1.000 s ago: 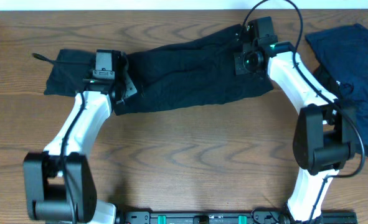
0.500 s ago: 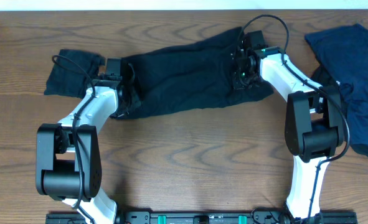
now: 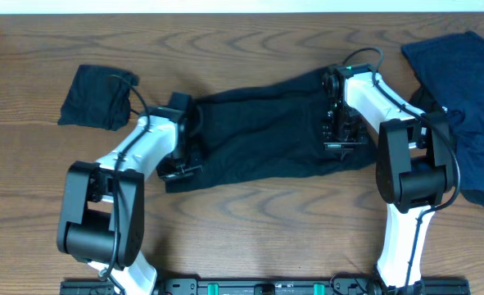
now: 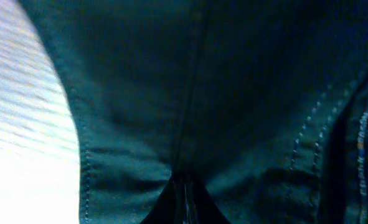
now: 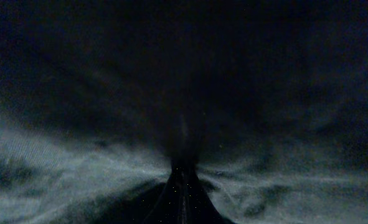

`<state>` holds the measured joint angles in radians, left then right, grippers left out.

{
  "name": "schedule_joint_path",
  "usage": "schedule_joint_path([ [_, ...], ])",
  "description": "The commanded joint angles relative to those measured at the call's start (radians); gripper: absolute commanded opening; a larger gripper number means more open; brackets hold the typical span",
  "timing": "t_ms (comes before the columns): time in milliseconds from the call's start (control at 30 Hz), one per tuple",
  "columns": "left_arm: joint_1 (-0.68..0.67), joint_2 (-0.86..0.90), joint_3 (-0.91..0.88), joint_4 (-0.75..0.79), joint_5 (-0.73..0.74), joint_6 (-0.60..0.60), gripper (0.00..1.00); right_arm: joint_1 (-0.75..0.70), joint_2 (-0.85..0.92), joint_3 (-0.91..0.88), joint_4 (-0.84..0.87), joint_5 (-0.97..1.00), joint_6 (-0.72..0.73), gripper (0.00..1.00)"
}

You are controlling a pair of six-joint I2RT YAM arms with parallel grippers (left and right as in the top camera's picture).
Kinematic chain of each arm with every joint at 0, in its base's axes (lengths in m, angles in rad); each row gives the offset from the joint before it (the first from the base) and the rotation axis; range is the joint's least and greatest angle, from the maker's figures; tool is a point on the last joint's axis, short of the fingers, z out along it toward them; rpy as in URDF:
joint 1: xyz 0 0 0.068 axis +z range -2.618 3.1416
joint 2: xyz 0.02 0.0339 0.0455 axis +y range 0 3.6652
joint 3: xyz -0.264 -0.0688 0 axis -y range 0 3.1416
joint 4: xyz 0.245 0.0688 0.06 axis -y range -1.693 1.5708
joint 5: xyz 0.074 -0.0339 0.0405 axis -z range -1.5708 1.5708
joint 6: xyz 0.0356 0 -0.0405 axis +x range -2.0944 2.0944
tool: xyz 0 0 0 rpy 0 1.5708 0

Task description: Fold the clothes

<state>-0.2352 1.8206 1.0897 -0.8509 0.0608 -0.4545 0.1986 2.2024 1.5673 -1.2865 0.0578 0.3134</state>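
A large black garment (image 3: 258, 131) lies stretched across the middle of the table. My left gripper (image 3: 179, 166) is shut on its left end; the left wrist view fills with dark fabric (image 4: 221, 93) with stitched seams, pinched between the fingers (image 4: 184, 199). My right gripper (image 3: 337, 141) is shut on its right end; the right wrist view shows only dark cloth (image 5: 184, 74) gathered at the fingertips (image 5: 182, 186). A small folded black garment (image 3: 94, 97) lies at the far left. A navy blue garment (image 3: 463, 90) lies at the right edge.
The brown wooden table (image 3: 250, 213) shows bare between the arm bases. The navy garment spreads down the right side beside the right arm. A white wall strip runs along the far edge.
Both grippers have pulled the large black garment toward the near side of the table. The left gripper moved right, away from the small folded piece. The right gripper moved down.
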Motion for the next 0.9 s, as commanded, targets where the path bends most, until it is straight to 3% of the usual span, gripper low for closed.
schedule_joint_path([
  [0,-0.038,-0.022,-0.006,-0.025,0.003,0.005,0.06,-0.008,-0.002,-0.008,-0.033,0.045,0.066,0.01],
  [267,-0.064,-0.167,-0.006,-0.052,-0.002,0.006,0.06,0.0,-0.176,-0.012,-0.076,0.043,0.068,0.01],
  [467,-0.063,-0.336,-0.006,0.024,-0.074,0.006,0.06,0.001,-0.304,-0.012,0.039,0.002,-0.014,0.01],
  [600,-0.063,-0.375,-0.006,0.103,-0.077,0.007,0.06,0.002,-0.302,-0.012,0.11,-0.154,-0.121,0.01],
  [867,-0.063,-0.301,-0.006,0.178,-0.077,0.01,0.06,0.026,-0.19,-0.012,0.195,-0.163,-0.168,0.01],
])
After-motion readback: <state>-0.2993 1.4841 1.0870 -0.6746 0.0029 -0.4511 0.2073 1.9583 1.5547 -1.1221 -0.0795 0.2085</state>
